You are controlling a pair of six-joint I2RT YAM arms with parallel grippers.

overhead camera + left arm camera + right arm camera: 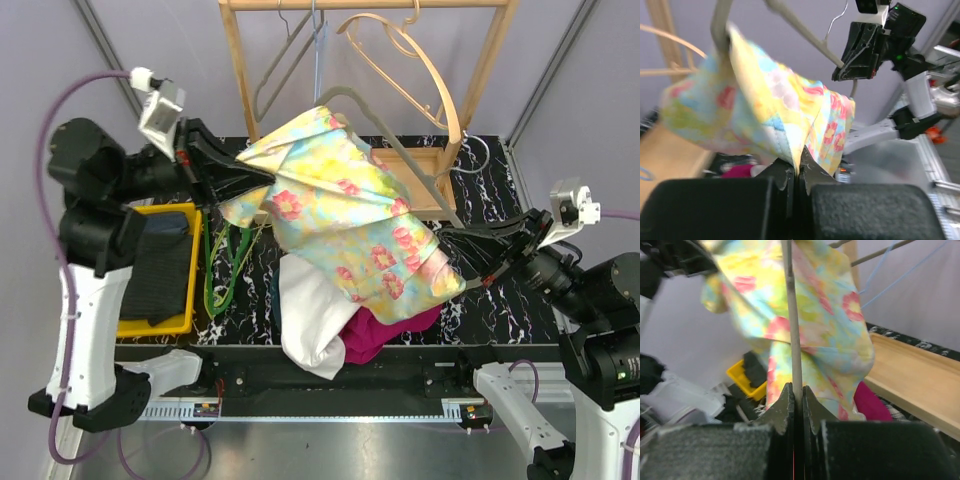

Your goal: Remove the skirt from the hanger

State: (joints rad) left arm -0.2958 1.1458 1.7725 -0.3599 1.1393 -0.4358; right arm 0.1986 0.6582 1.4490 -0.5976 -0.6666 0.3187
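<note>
1. The skirt (345, 215) hangs on the hanger (405, 155), between the left gripper (795, 172) and the right gripper (796, 395).
2. A garment pile (320, 325) lies beneath on the table (490, 300).
3. The bin (190, 322), at the left, holds a folded cloth (160, 275).
4. The rack (238, 75) stands behind.

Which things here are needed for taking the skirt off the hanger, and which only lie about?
For the job: yellow floral fabric skirt; thin grey hanger; left gripper, shut on the skirt; right gripper, shut on the hanger.
Lying about: yellow plastic tray; white cloth; magenta cloth; wooden rack.
</note>
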